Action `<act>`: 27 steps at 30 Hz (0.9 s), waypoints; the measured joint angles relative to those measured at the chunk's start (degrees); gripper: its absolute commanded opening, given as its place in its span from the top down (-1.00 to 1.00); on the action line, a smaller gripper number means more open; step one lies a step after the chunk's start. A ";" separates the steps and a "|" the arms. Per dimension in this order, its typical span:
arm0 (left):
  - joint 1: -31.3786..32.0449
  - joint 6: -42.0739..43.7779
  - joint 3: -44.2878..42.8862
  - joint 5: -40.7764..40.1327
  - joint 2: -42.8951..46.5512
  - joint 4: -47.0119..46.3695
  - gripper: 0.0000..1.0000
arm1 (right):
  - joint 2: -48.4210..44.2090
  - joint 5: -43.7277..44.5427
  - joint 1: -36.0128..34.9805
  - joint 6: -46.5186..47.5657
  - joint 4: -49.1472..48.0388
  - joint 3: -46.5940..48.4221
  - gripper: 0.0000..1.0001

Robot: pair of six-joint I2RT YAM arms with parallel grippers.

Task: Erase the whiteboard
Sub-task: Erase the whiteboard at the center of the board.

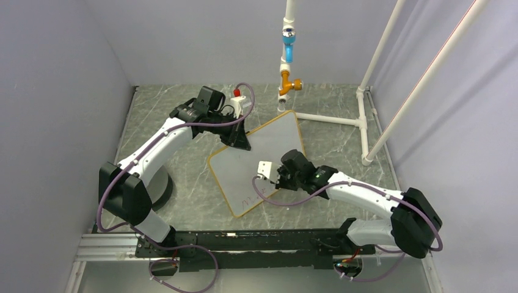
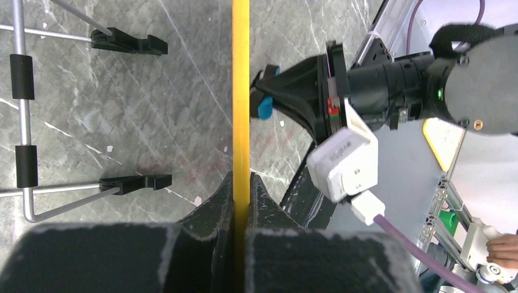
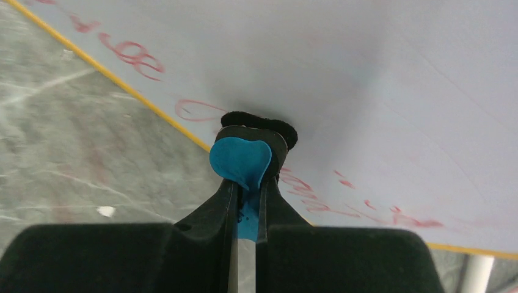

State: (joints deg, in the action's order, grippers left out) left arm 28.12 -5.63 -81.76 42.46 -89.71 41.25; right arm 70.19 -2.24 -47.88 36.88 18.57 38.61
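Note:
The whiteboard point(image 1: 269, 152), white with a yellow-orange frame, lies slanted in the middle of the table. Red handwriting point(image 1: 250, 199) runs along its near-right edge and shows in the right wrist view point(image 3: 131, 54). My left gripper point(image 1: 239, 141) is shut on the board's far-left edge; the left wrist view shows the yellow frame point(image 2: 240, 91) pinched between my fingers point(image 2: 214, 207). My right gripper point(image 1: 275, 182) is shut on the blue-and-black eraser point(image 3: 244, 160), whose black pad presses on the board point(image 3: 366, 79) among the red marks.
A white pipe frame point(image 1: 360, 116) with blue and orange fittings stands at the back right. A red cable plug sits on the left gripper's wrist camera. Two black clip feet point(image 2: 131, 44) on a wire stand lie left of the board edge.

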 measured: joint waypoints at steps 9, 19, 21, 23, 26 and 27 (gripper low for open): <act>0.00 0.00 0.00 0.02 0.00 0.02 1.00 | -0.02 1.31 16.41 1.25 -0.59 0.98 1.00; 0.00 0.00 0.00 0.00 0.02 0.02 1.00 | -0.04 -0.66 3.48 0.17 0.02 1.03 1.00; 0.00 0.00 0.00 0.02 0.02 0.02 1.00 | -0.07 -0.81 8.22 0.44 -0.09 1.05 1.00; 0.00 0.00 0.00 0.00 0.04 0.02 1.00 | -0.07 -0.74 13.44 0.87 -0.15 1.09 1.00; 0.00 0.00 0.00 0.00 0.15 0.17 1.00 | -0.13 -0.24 19.30 1.31 -0.07 1.27 1.00; 0.00 0.00 0.00 0.00 0.17 0.22 1.00 | -0.17 -0.44 19.45 1.29 0.02 1.29 1.00</act>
State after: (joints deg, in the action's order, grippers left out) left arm 28.12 -5.63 -81.76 42.46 -89.54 41.47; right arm 70.02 -2.68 -28.42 38.17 18.59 39.90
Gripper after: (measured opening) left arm 0.060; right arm 0.086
